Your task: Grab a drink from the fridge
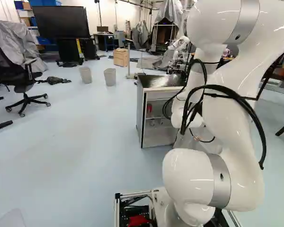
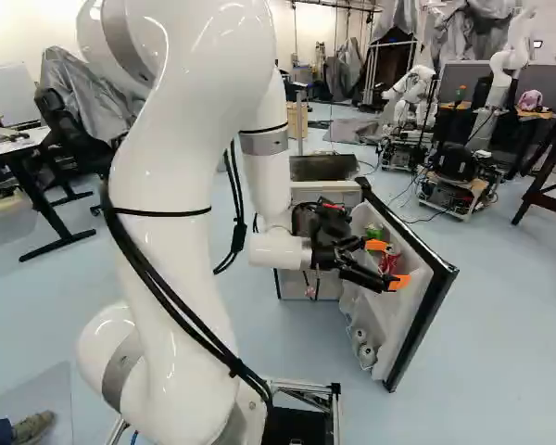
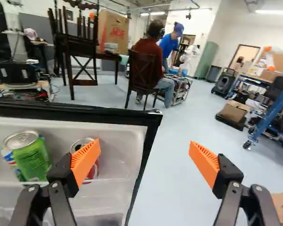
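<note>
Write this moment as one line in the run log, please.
fridge door: open | gripper: open, at door | green can, red can: in door shelf | grasp: none

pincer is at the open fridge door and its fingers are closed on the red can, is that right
Not quite: the pincer is at the open fridge door, but the wrist view shows its fingers wide apart, not closed on the red can, which sits in the door shelf.

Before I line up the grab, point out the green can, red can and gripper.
Green can (image 3: 33,159): wrist view, on its side.
Red can (image 3: 79,144): wrist view, on its lid.
Gripper (image 3: 145,142): wrist view, midway between its fingertips.
</note>
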Robot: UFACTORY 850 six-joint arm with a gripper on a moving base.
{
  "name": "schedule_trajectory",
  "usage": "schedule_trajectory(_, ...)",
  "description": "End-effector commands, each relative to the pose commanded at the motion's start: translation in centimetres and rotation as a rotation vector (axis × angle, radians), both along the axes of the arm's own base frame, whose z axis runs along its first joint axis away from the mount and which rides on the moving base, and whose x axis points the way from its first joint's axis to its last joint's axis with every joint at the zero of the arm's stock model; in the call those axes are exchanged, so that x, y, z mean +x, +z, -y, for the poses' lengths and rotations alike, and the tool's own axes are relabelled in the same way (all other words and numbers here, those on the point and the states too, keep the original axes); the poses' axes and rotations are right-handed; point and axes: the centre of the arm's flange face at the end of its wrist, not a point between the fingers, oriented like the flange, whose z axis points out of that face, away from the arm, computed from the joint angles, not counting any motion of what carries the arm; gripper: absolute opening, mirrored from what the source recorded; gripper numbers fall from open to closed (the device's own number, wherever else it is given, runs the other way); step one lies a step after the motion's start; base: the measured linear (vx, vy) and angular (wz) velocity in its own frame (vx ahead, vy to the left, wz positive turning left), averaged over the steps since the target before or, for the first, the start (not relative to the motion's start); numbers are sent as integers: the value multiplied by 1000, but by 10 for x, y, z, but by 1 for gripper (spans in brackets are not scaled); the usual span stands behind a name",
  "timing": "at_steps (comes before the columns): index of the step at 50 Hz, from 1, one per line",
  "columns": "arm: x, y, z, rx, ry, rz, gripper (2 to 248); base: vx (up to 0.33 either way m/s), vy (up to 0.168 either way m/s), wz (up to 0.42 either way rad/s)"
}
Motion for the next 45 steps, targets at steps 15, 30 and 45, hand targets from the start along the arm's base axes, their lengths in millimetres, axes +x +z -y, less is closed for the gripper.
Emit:
schedule_trajectory(15,-15,3,-26,14,195,-30,247,0,0,0)
schedule_trajectory(30,-12,3,-38,22,363,-37,247,0,0,0)
schedule_trajectory(45,-1,3,-46,26,521,-35,247,0,0,0)
